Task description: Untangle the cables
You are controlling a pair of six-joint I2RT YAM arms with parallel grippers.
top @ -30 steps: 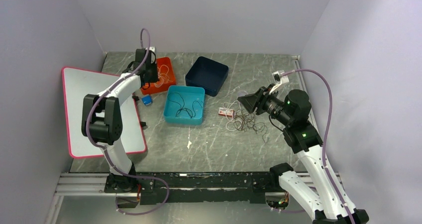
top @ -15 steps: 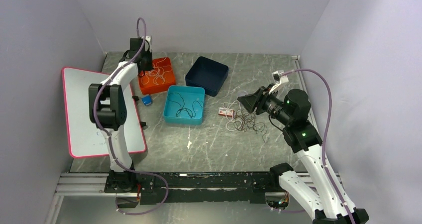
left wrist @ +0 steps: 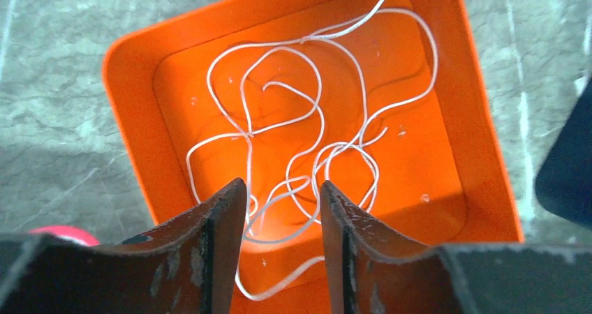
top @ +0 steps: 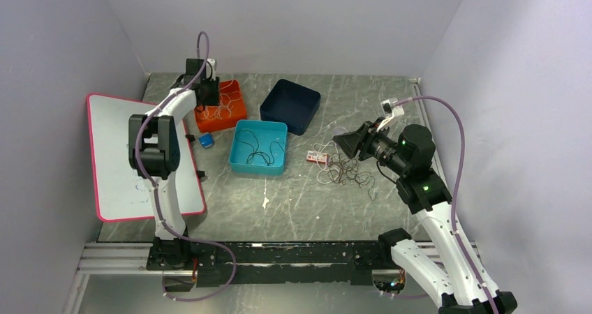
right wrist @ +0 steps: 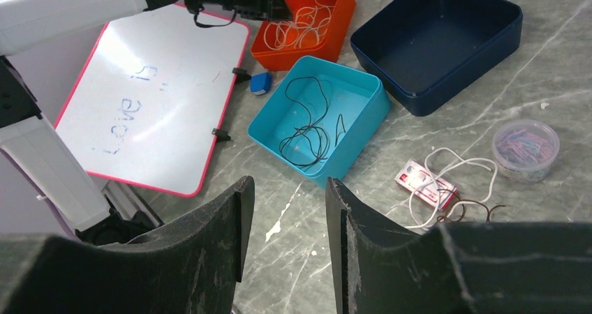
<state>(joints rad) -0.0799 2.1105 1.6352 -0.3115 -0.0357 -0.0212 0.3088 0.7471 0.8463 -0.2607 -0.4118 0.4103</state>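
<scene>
1. The table (top: 300, 202) is boxed in by walls at the left, back and right. The widest free room looks to be the near middle strip, in front of the trays.
2. The whiteboard (top: 112, 139) fills the left side and hangs over the table's left edge, so there is little room to move there.
3. The navy tray (top: 290, 105) is at the back centre with no cable visible in it. It is probably meant for a cable not yet sorted.
4. The teal tray (right wrist: 363, 94) touches the navy tray's near corner. One black cable (right wrist: 307, 136) lies loose inside it, so that cable seems done.
5. The orange tray (left wrist: 132, 118) sits at the back left, near the whiteboard. A white cable (left wrist: 317, 118) lies looped inside it, with one strand running over the far rim.
6. The left claw (left wrist: 283, 188) hangs over the orange tray. Its jaws are moderately apart and hold nothing, and the tray walls are near on both sides.
7. The right claw (right wrist: 286, 185) is raised at centre right. Its jaws are moderately apart and empty, and it has open table below and to its left.
8. The tangle (top: 345, 171) lies on the table right of the teal tray, with whitish and dark strands crossing. It is what is left to do, and I judge the task past halfway.
9. A clip tub (right wrist: 525, 146) and a small pack (right wrist: 426, 181) sit beside the tangle and crowd its far side.
</scene>
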